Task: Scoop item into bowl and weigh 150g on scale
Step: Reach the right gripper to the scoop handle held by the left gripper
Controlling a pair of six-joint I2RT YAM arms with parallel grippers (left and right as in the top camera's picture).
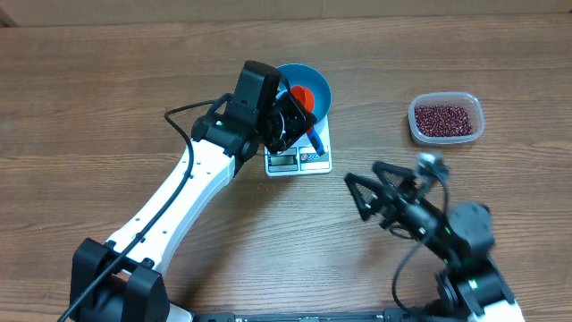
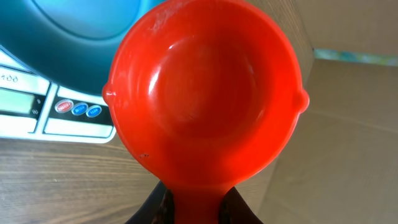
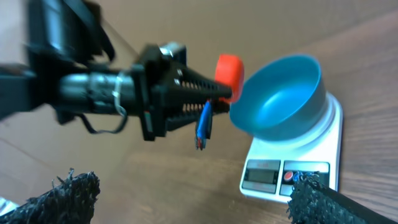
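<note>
**Left jaws pinched on the scoop at the bowl; right jaws spread wide**

My left gripper (image 2: 198, 210): jaws drawn narrow, clamped on the flat handle of one red scoop (image 2: 205, 99); dark fingers (image 2: 157, 210) on either side of the handle. The scoop cup is round, smooth glossy plastic; a small lug on each side of the rim; bare red inside but for one dark speck. It is held at the near rim of the bowl (image 1: 315, 77); touching or not, I cannot tell.

One bowl: round, deep, bright blue, smooth; it sits on the scale (image 1: 297, 164) and is about as wide as it. One scale: flat, white, rectangular, rounded corners; one grey display window (image 2: 18, 102) and three round buttons (image 2: 79, 109), one red and two blue, along the edge facing me; print and digits too blurred to read. A short blue strip (image 3: 204, 123) shows under the left gripper; I cannot tell what it is.

My right gripper (image 1: 365, 186): jaws spread wide, holding nothing; rough black fingers (image 3: 71, 196) at the bottom corners of its wrist view; held over the table (image 1: 107, 107), right of the scale and apart from it.

Beans (image 1: 442, 119): small, dark red-brown, too many to count; heaped in one clear rounded-rectangle plastic tub (image 1: 481, 127) at the far right, well apart from bowl and scale. Table: brown wood grain.
</note>
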